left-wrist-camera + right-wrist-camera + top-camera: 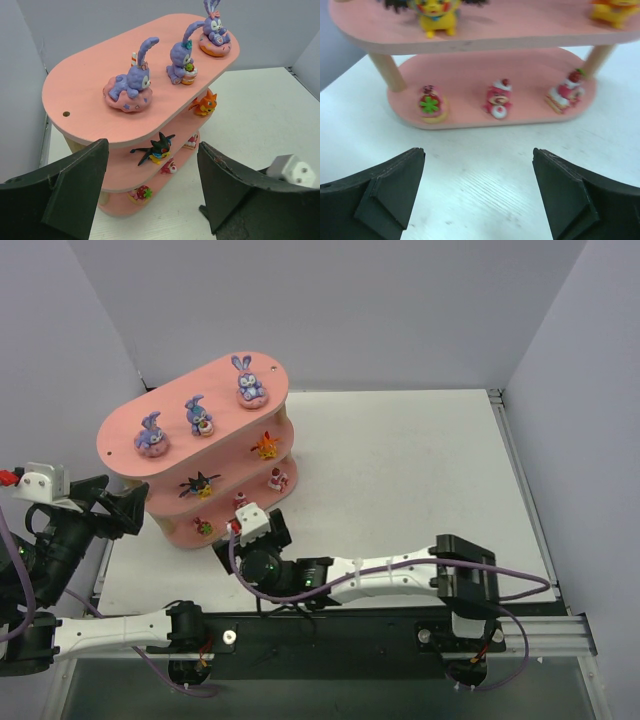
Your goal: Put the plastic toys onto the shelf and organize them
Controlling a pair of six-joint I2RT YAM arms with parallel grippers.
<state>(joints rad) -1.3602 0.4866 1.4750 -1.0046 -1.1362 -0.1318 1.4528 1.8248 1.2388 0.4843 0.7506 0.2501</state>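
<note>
Standing at the far left of the table point(420, 470), the shelf point(185, 435) has the left gripper point(152, 144) by its left end and the right gripper point(479, 160) at its near side. Both are spread apart and empty. Eight plastic toys point(267, 447) fill its boards, with bunnies point(198, 416) on top.

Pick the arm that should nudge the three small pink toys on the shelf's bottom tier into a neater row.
Right. The right gripper is open, low, squarely facing the bottom tier, with three pink toys straight ahead. The left gripper is off the shelf's end, looking down on the bunnies.
</note>
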